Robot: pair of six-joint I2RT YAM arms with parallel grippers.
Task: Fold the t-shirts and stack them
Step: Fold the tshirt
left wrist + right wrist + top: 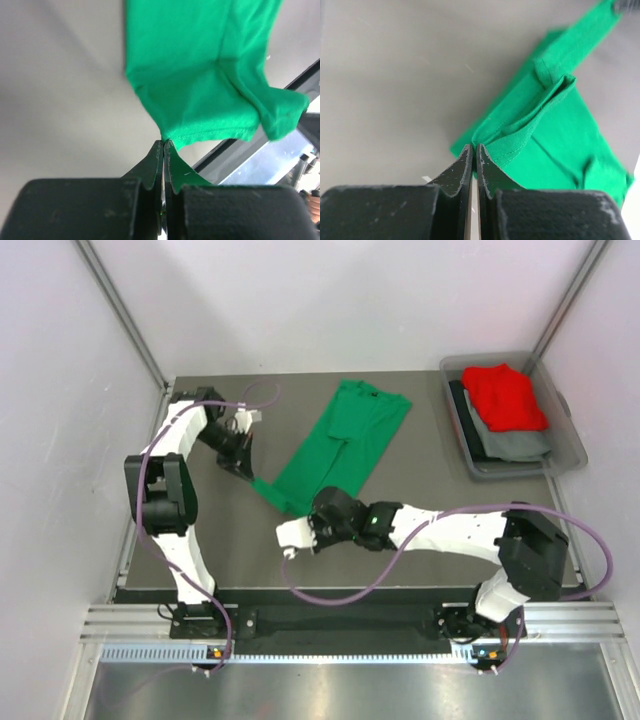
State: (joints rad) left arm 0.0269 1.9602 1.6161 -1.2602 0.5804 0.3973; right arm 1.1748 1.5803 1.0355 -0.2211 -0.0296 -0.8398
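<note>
The green t-shirt (345, 445) lies as a long narrow band on the table (230, 550), doubled lengthwise by the look of it, with its hem end right at both sets of fingertips. The left gripper (164, 142) has its jaws pressed together on one hem corner, and cloth shows between the fingers. The right gripper (474, 147) is also closed, at the other end of the hem. The cloth puckers up toward its tips, so I take it to be pinching the edge.

The red t-shirt (505, 395) sits well away from either hand, out beyond the right arm's elbow. It lies in the clear bin (565, 455) on top of grey cloth (515, 445).

I'd say this is the start of the crosswise fold. Next, both hands need to lift together, keep the hem taut between them, and carry it forward over the collar end.
</note>
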